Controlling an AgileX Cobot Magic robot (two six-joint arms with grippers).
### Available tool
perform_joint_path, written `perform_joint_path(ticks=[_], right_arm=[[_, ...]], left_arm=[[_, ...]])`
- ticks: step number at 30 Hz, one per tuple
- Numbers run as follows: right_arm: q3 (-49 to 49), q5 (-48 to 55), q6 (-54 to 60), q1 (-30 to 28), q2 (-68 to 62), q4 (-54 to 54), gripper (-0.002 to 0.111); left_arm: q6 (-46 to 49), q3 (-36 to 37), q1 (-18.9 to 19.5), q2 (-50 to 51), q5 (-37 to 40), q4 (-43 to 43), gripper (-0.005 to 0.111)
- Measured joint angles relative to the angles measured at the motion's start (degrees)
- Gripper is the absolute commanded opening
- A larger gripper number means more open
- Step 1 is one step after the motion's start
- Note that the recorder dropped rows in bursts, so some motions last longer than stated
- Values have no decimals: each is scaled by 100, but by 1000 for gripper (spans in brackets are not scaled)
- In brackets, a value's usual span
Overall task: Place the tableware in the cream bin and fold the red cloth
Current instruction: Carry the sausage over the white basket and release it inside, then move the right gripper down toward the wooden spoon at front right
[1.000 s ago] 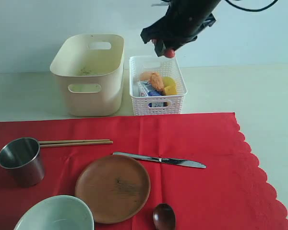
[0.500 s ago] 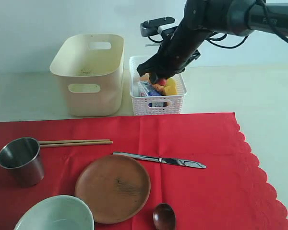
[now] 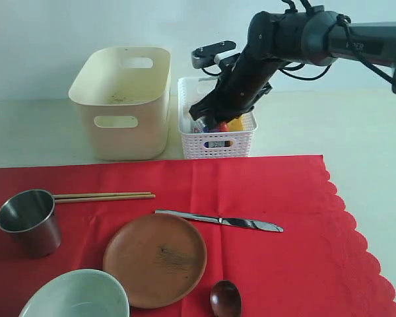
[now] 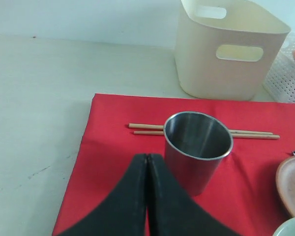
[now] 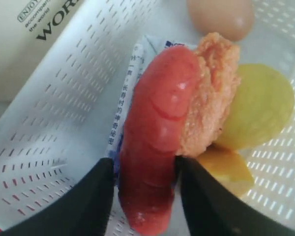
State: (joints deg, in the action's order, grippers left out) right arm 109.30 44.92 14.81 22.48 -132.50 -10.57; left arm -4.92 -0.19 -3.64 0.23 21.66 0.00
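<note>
The red cloth (image 3: 290, 251) lies flat and bears the steel cup (image 3: 30, 224), chopsticks (image 3: 105, 196), brown plate (image 3: 155, 259), pale green bowl (image 3: 76, 297), knife (image 3: 218, 220) and dark spoon (image 3: 226, 298). The cream bin (image 3: 152, 125) stands behind the cloth. My left gripper (image 4: 147, 157) is shut and empty, just short of the cup (image 4: 197, 147). It does not show in the exterior view. My right gripper (image 3: 214, 122) is down in the white basket (image 3: 216, 144). Its jaws stand open (image 5: 143, 164) around a red sausage (image 5: 157, 142), with a slim gap on one side.
In the white basket the sausage rests on a blue-white milk carton (image 5: 123, 118), beside a fried piece (image 5: 211, 93), a lemon (image 5: 260, 105) and an egg (image 5: 221, 17). The basket stands right of the cream bin. The cloth's scalloped edge (image 3: 356, 231) runs down the right.
My right arm has come down from above the basket into it with the sausage. Its jaws have widened around the sausage. The left gripper and the tableware have not moved.
</note>
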Motion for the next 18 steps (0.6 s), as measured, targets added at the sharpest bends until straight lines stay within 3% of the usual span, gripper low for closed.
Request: perform_joint_path(ticks=[5, 18], right_arm=[[0, 0, 0, 0, 0, -1, 76], [0, 535, 0, 0, 941, 106, 76]], left_arm=[[0, 0, 0, 0, -22, 0, 0], [0, 0, 0, 0, -26, 0, 0]])
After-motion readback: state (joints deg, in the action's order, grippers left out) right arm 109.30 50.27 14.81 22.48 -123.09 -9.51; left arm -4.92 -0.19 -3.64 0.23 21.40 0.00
